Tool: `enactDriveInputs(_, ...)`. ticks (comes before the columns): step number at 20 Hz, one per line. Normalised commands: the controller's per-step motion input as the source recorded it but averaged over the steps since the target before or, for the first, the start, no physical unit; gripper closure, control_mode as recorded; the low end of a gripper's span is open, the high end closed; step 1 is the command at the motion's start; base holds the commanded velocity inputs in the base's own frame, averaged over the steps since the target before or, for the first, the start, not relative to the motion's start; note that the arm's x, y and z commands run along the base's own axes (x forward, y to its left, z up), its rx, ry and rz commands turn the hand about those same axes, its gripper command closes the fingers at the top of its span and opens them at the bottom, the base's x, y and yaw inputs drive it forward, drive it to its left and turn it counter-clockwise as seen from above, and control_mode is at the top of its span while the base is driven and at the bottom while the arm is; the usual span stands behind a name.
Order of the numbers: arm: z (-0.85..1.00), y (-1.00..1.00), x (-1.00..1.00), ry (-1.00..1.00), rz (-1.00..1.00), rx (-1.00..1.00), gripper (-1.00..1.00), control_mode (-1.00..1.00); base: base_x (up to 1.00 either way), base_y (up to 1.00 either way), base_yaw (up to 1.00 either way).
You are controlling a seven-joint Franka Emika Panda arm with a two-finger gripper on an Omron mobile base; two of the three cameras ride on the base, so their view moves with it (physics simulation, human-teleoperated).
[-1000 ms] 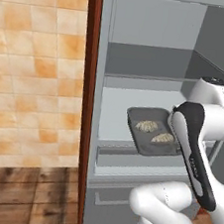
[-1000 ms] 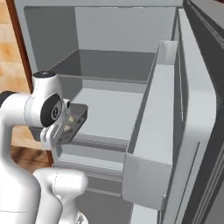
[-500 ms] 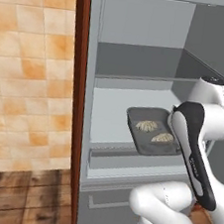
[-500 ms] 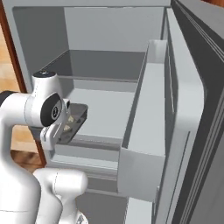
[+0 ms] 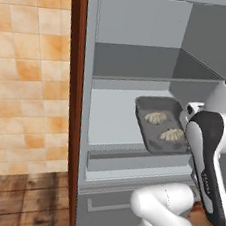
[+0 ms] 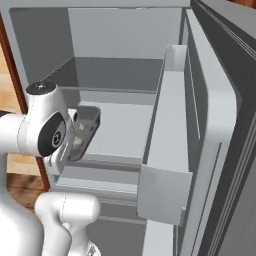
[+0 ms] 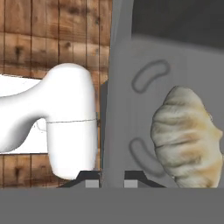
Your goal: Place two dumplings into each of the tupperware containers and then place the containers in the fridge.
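My gripper (image 7: 108,183) is shut on the rim of the dark grey tupperware container (image 7: 127,109), which it holds level in front of the fridge. Two pale, pleated dumplings (image 5: 155,117) (image 5: 171,135) lie in this container (image 5: 144,129). The hand view brings one dumpling (image 7: 186,135) up close. From the right base view the container (image 6: 89,120) sits partly behind my arm, with a dumpling (image 6: 78,141) showing. My fingers are hidden behind the arm in both base views.
The fridge door stands open on the right, and its door bin (image 6: 167,150) juts in beside the shelf. An upper shelf (image 5: 141,63) lies above the container and a drawer (image 5: 108,205) below. A brown side panel (image 5: 69,104) and a tiled wall (image 5: 24,73) stand to the left.
The whole picture has shifted as the base turned a little to the right. The arm has raised the held container a little.
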Motion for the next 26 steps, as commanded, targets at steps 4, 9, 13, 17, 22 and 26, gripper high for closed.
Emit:
enactDriveInputs(4,0.68,-0.31,-0.17,-0.33,0.00,0.00,1.00,-1.00,0.00,0.00,0.00)
enactDriveInputs(9,0.66,-0.31,0.15,-0.08,-0.03,0.00,1.00,-1.00,0.00,0.00,0.00)
enactDriveInputs(13,0.26,-0.06,0.60,-0.29,0.00,0.01,1.00,-1.00,0.00,0.00,0.00)
enactDriveInputs(17,0.13,-0.07,0.96,-0.12,0.01,0.09,1.00,-1.00,0.00,0.00,0.00)
enactDriveInputs(22,0.42,-0.31,0.66,0.00,0.00,0.08,1.00,-1.00,0.00,0.00,0.00)
enactDriveInputs(26,0.24,-0.23,0.80,0.03,0.01,0.00,1.00,-1.00,0.00,0.00,0.00)
